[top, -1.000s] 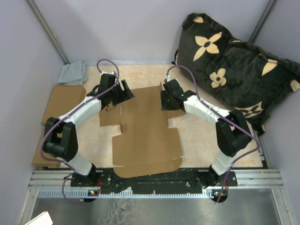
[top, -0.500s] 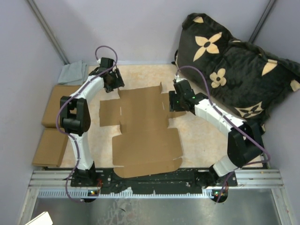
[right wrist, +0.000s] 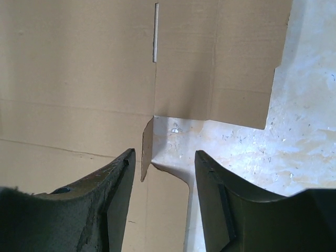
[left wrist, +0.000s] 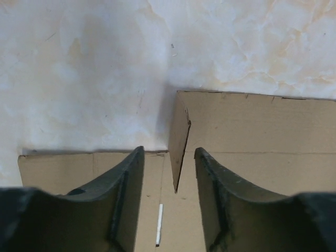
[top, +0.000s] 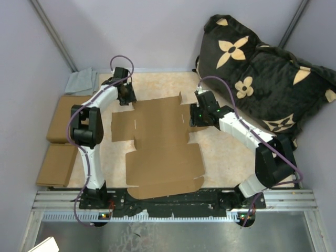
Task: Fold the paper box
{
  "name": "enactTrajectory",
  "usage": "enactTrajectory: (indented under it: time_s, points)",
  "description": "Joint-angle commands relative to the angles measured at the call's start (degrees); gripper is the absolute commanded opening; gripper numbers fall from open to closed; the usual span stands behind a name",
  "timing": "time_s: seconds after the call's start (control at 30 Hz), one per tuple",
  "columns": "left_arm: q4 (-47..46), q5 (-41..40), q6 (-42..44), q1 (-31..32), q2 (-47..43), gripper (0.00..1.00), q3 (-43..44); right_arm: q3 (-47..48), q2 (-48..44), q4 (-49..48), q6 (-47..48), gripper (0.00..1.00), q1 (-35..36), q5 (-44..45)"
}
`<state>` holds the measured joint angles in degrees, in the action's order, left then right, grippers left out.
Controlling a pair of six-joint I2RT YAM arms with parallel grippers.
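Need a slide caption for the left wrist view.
Left gripper, jaws open, straddles an upturned tab at a notch of the flat paper box on the marbled tabletop.

Brn paper box [top: 163, 142]: thin matt cardboard w/ faint ribbing, creased. Table [top: 226, 157]: smooth beige marble-look top, slight sheen. Left tool [left wrist: 168, 156] & right tool [right wrist: 165, 153]: matt black plastic, bit grainy. Pillow [top: 262, 68]: black plush cloth, tan patches. Front rail [top: 294, 200]: bare ribbed metal.

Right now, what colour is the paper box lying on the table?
The paper box is plain brown cardboard with no print. It shows best in the top external view.
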<state>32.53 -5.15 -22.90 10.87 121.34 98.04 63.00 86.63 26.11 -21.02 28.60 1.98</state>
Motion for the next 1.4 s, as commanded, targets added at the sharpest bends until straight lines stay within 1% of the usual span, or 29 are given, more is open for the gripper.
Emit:
enactTrajectory:
  time_s: [0.0,0.03,0.1,0.17,0.27,0.37,0.6,0.67,0.73,0.9,1.0,1.13,1.27,1.37]
  points:
    - [-0.9,-0.3,1.3,0.2,2.1,0.41,2.9,-0.2,-2.0,-1.5,0.4,0.5,-0.2,-1.0]
    - [-1.0,-0.2,1.5,0.2,2.1,0.31,2.9,-0.3,-2.0,-1.6,0.4,0.5,-0.2,-1.1]
    - [-1.5,1.1,2.1,0.2,1.6,0.05,2.8,-0.2,-1.7,-1.5,0.4,0.5,-0.3,-1.3]
    - [-2.5,2.8,2.2,0.2,0.2,0.0,1.5,0.4,-1.2,-1.0,0.4,0.5,-0.3,-1.4]
    - [-6.7,3.9,2.0,0.2,-4.1,0.0,-3.4,1.7,-0.5,-0.2,0.5,0.5,-0.3,-1.5]
    - [-12.4,5.0,2.0,0.2,-10.6,0.0,-9.9,4.8,0.4,1.6,1.3,0.5,-0.3,-1.6]
    - [-33.9,13.2,3.1,0.3,-29.7,0.0,-32.1,15.5,3.5,8.8,4.2,0.51,-0.5,-1.3]
    - [-38.2,15.2,3.4,0.3,-35.1,0.0,-36.2,18.9,4.6,11.6,5.3,0.51,-0.5,-1.0]
    - [-40.5,17.0,4.2,0.3,-38.8,0.0,-38.9,22.3,5.4,14.4,6.1,0.51,-0.5,-0.1]
    - [-43.0,19.5,11.0,0.9,-43.9,0.0,-42.2,26.1,5.1,17.2,7.2,0.51,-0.6,2.0]
    - [-44.8,19.1,15.5,1.3,-45.5,0.0,-43.9,27.0,4.4,18.2,7.4,0.51,-0.6,3.0]
    - [-52.1,18.0,18.4,1.3,-48.7,0.0,-48.5,27.4,3.4,18.9,7.5,0.52,-0.6,4.3]
    - [-64.0,19.4,20.0,1.5,-52.2,0.0,-56.6,27.7,2.8,19.5,7.6,0.52,-0.7,4.7]
    - [-71.9,19.6,19.2,1.8,-54.0,0.0,-61.6,26.9,1.9,19.2,7.4,0.52,-0.7,4.8]
